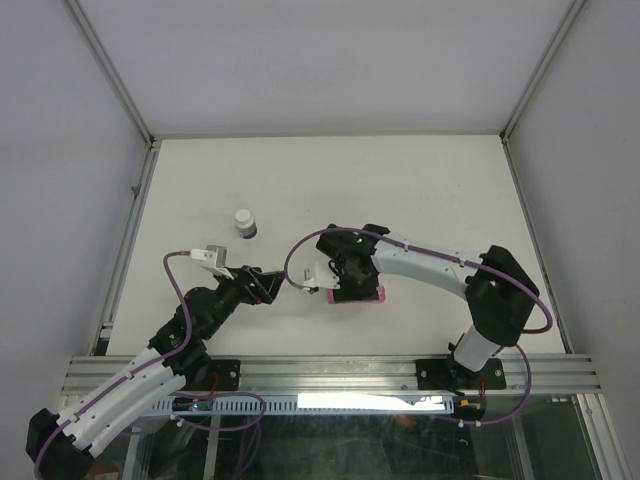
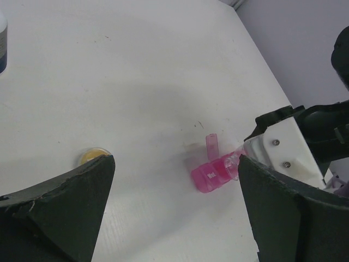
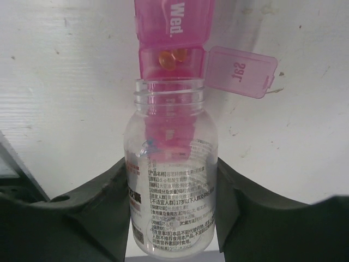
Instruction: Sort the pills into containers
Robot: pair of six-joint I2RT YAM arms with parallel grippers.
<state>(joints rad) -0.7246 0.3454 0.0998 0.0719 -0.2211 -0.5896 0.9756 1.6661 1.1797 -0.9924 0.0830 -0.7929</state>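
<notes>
Overhead, the right gripper [image 1: 338,287] hides most of the organiser [image 1: 373,298] on the surface [image 1: 400,190]. It pinches a clear bottle [image 3: 170,218], its mouth at the open compartment [image 3: 173,61] holding orange pills [image 3: 171,56]. To the organiser's left, apart from it, the left gripper [image 1: 264,286] is spread.

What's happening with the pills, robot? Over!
Left gripper open, empty. Right gripper shut on clear plastic bottle, mouth by translucent pink pill-organiser strip. One lid open, orange pills inside. Nothing blocking.
</notes>
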